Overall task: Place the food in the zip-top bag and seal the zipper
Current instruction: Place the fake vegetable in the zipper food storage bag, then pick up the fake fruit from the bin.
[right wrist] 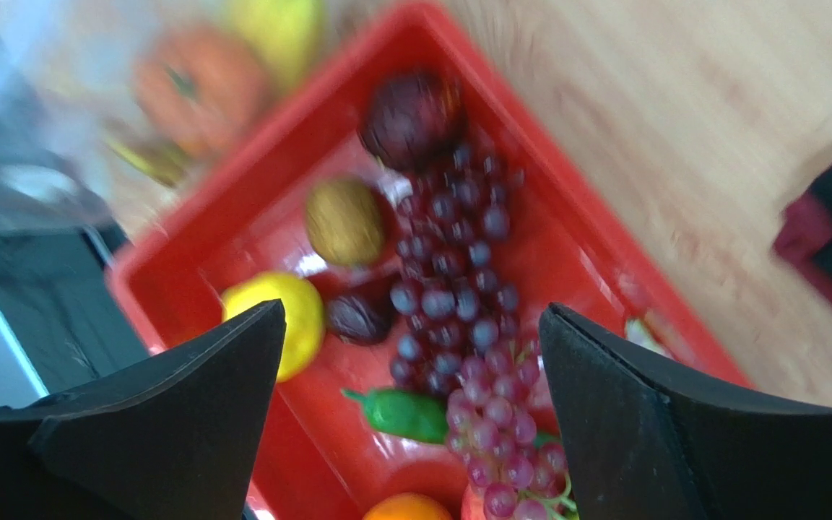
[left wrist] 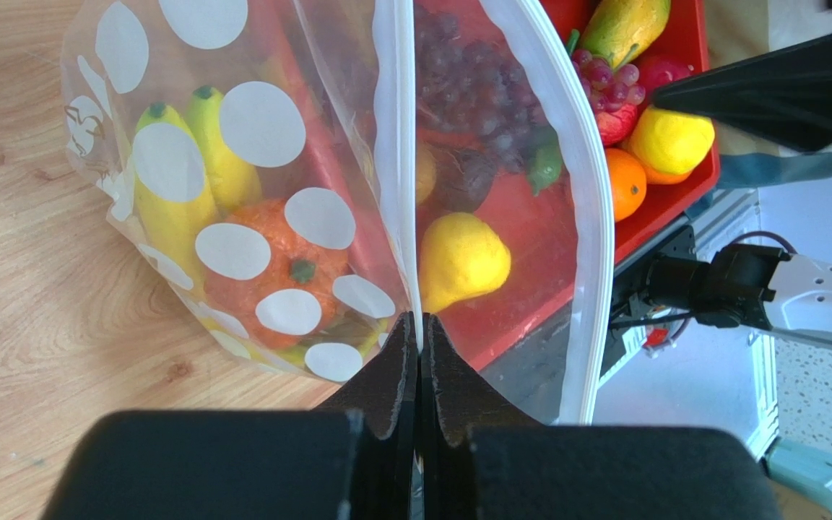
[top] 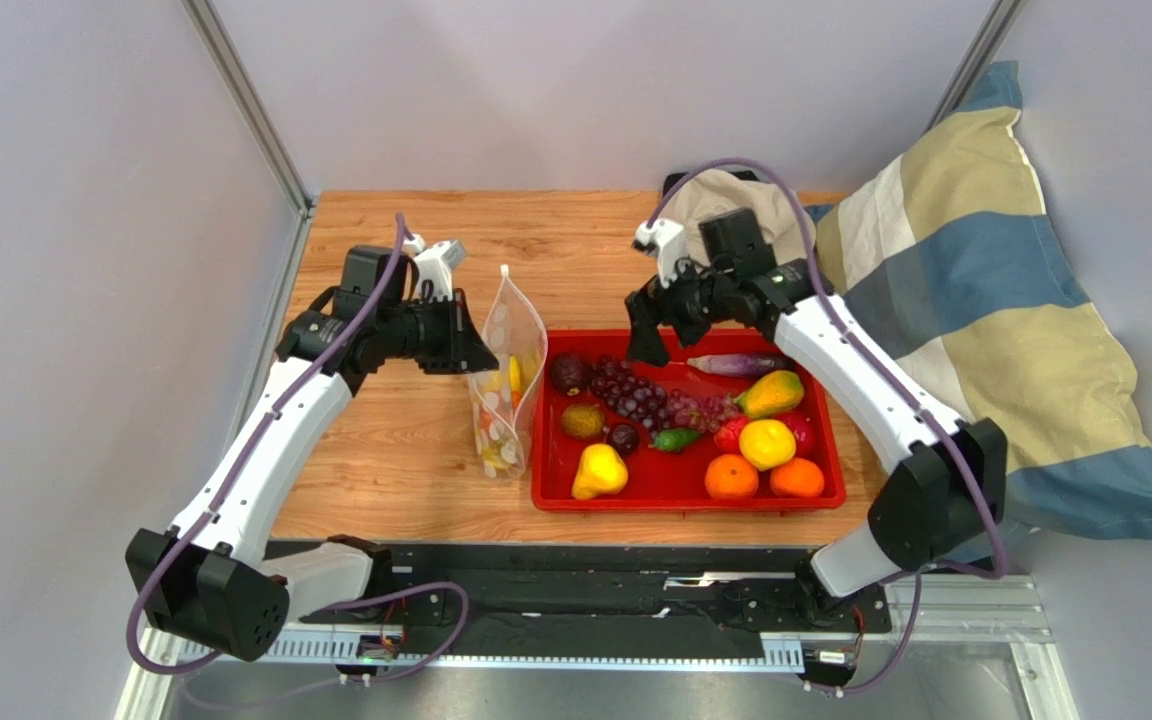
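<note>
Bag (left wrist: 279, 119) rim sits pinched between left jaws; right jaws spread above grapes (right wrist: 464, 255)

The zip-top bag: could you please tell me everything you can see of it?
The bag is clear, floppy plastic printed with white dots, with a pale zipper strip along its mouth. The mouth gapes open. The left gripper is shut on one lip of the zipper, holding the bag up on the table, just left of the red tray. Inside lie a yellow banana bunch and a pumpkin.
</note>
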Motion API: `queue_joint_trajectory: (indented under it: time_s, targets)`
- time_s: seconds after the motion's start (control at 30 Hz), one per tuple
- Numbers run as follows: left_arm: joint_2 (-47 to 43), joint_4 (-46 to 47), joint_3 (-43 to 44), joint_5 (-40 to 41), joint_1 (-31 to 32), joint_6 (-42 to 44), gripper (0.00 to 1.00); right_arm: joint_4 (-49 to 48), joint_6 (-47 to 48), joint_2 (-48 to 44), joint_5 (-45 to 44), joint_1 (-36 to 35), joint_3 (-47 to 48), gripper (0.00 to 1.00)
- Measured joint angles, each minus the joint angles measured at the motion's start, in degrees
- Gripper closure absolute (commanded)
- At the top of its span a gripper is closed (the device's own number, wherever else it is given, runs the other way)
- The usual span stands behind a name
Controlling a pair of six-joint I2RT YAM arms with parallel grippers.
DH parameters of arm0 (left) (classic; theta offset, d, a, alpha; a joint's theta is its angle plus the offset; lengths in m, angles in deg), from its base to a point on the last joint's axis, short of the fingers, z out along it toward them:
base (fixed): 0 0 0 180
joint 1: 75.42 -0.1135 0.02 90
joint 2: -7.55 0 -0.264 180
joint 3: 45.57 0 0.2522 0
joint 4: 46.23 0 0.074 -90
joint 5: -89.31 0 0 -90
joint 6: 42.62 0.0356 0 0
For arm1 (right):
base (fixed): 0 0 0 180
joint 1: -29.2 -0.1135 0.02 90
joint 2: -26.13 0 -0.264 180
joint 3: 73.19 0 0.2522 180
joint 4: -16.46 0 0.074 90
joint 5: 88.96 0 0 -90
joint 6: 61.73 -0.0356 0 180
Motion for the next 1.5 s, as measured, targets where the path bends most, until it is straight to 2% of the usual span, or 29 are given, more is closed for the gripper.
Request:
queue_joint_trajectory:
  time_s: [0.27,0.5,0.63,0.67,0.8,0.87,0.9,0.97,1.27,1.5]
  targets:
    - [0.9,0.0,0.0,0.0,0.0,0.1,1.00,-0.5,5.9,11.0,-8.5,-1.8,-8.0,0.07]
    - [1.2,0.4,-0.9,0.1,0.0,0.2,1.00,-5.7,7.4,18.3,-10.9,-4.3,-8.4,0.07]
    - [1.5,0.4,-1.0,0.3,0.0,0.3,1.00,-7.6,7.5,21.7,-11.0,-5.9,-8.3,0.11]
    - [1.6,0.4,-1.0,0.3,0.0,0.3,1.00,-8.0,7.5,22.2,-11.0,-6.3,-8.3,0.14]
    - [1.6,0.4,-1.0,0.7,0.0,0.5,1.00,-8.5,7.5,23.0,-10.2,-6.5,-8.3,0.59]
    - [1.6,0.4,-1.0,0.9,0.0,0.5,1.00,-8.7,7.2,22.8,-9.2,-6.5,-8.3,0.72]
    - [1.6,0.4,-1.0,1.0,0.0,0.5,1.00,-8.7,7.1,22.5,-8.8,-6.5,-8.3,0.84]
    - [1.6,0.4,-1.0,1.1,0.0,0.5,1.00,-8.1,6.6,21.2,-8.2,-6.3,-8.3,0.98]
    - [1.6,0.3,-1.0,1.2,0.0,0.7,1.00,-2.7,3.3,11.8,-6.6,-3.2,-4.5,1.00]
    - [1.6,0.0,-1.0,1.1,0.0,0.7,1.00,-4.1,-3.6,0.5,-2.5,-1.5,0.5,1.00]
